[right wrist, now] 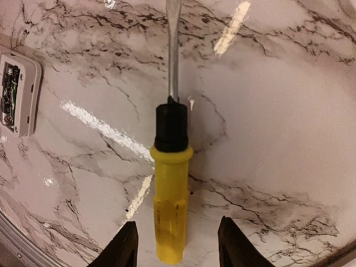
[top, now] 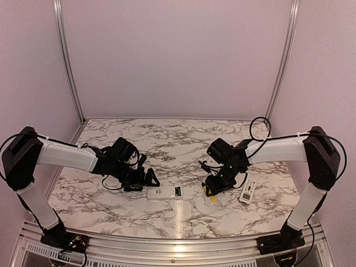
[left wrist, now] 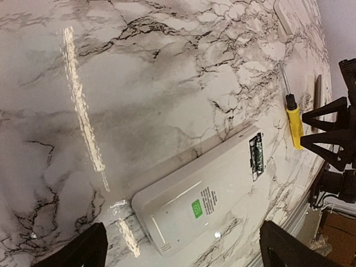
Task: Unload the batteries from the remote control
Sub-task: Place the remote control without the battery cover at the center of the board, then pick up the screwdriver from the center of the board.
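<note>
We've got the remote w/ batt bay open, can't tell if batts are out; left gripper spread wide, right gripper straddling the screwdriver, not pinching.

Remote lying on the table near its front middle, left gripper hanging over its left end, screwdriver lying right of it, handle sitting between the right gripper's fingers, cover plate lying just beyond the screwdriver, second remote lying farther right.

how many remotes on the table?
2. The white remote lies back-up between the arms, with its compartment open. A smaller remote lies further right, past the yellow screwdriver. None looks hidden.
</note>
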`<state>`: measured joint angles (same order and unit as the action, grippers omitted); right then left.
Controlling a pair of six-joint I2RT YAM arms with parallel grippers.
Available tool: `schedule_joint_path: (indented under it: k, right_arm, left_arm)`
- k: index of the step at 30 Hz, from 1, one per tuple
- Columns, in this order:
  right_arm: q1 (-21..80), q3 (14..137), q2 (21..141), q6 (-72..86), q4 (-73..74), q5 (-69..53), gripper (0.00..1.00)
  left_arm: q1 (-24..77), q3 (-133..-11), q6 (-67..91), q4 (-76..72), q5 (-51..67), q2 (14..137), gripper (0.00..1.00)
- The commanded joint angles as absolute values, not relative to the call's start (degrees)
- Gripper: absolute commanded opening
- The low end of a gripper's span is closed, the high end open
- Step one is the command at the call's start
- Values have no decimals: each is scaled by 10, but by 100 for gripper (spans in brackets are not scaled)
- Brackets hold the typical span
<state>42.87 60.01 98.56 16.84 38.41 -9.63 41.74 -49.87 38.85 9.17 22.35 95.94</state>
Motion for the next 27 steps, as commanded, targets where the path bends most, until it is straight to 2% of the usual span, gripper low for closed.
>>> schedule_joint_path:
  k: [1,11,27]
  right_arm:
    - [446,591,984,179,386,-54,46]
    - [475,557,985,180,353,-51,36]
    - [475,387,906,210,142,-32,34]
  left_arm:
    - [416,-497,372,120,190,927,99]
    - [415,-504,356,146,169,905,99]
    - [414,-492,360,137,151,858,99]
